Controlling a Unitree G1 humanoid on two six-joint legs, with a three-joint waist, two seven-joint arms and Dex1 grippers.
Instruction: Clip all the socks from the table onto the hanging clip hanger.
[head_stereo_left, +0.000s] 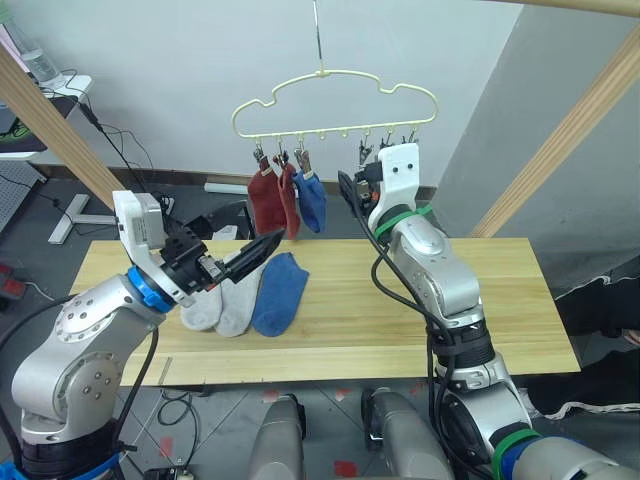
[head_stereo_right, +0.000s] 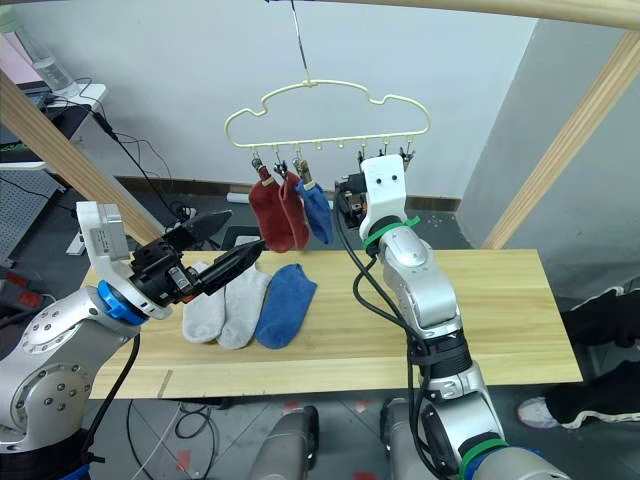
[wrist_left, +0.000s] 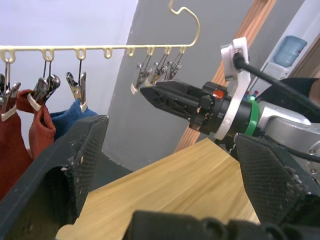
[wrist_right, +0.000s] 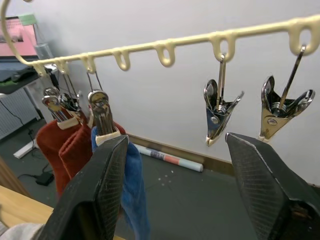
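The pale-yellow clip hanger (head_stereo_left: 335, 100) hangs above the table's far edge. Two rust-red socks (head_stereo_left: 265, 198) and a blue sock (head_stereo_left: 312, 200) are clipped on its left side. Several silver clips (wrist_right: 220, 112) on its right side hang empty. On the light-wood table (head_stereo_left: 450, 290) lie two grey socks (head_stereo_left: 225, 303) and a blue sock (head_stereo_left: 280, 293), side by side. My left gripper (head_stereo_right: 248, 232) is open and empty, hovering high above the grey socks. My right gripper (wrist_right: 175, 139) is raised, open and empty, just below the empty clips.
Slanted wooden poles of the frame (head_stereo_left: 560, 140) rise on both sides of the table. Cables and a desk (head_stereo_left: 50, 95) are at the back left. A person's leg and shoe (head_stereo_right: 545, 410) show at the table's right end.
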